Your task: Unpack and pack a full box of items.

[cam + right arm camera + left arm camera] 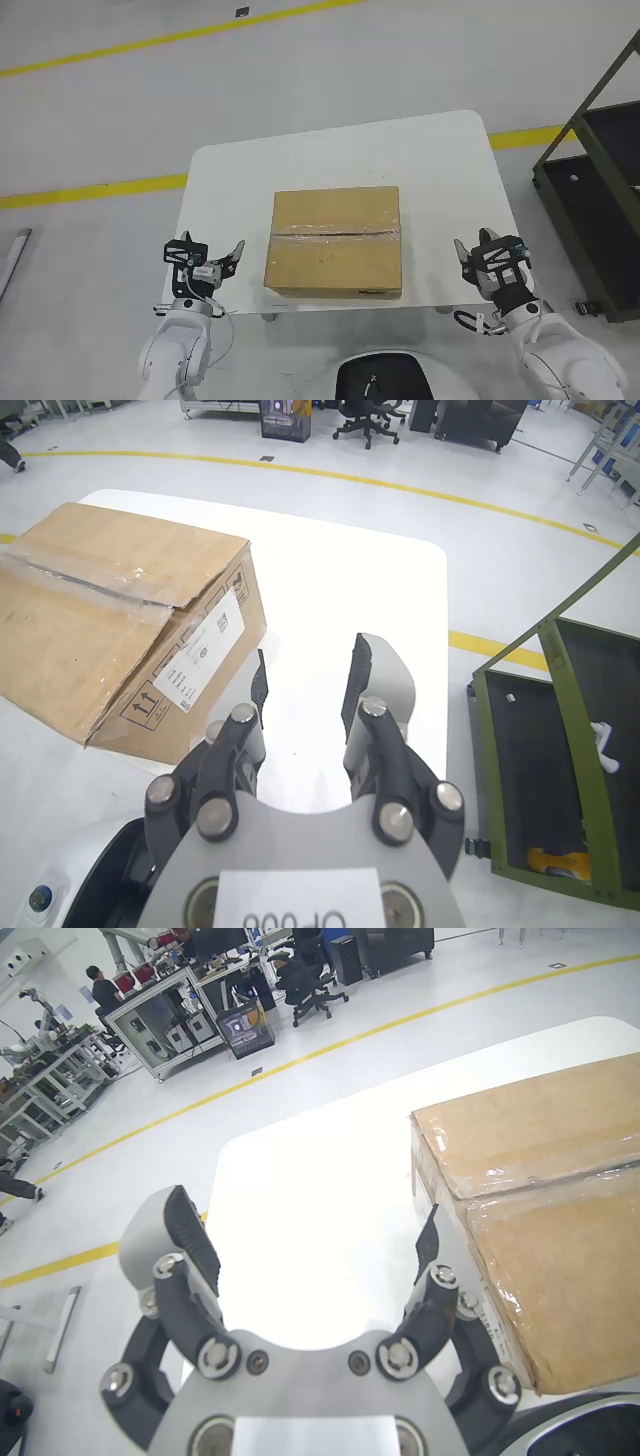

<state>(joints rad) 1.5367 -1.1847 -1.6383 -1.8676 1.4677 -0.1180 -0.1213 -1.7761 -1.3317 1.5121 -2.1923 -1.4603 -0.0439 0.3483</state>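
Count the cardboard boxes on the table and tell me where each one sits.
1. The cardboard box sits on the white table, near the robot-side edge, flaps closed, between the left gripper and right gripper. Whatever is inside it is hidden.

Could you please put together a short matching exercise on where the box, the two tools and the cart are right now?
Things:
1. cardboard box
2. left tool
3. right tool
4. green cart

Places and states:
A. open, at the white table's near corner on the cart's side
B. on the floor beside the table
C. closed, tape along its top seam, on the table
D. open, at the table's near corner away from the cart

Pairs: 1-C, 2-D, 3-A, 4-B.
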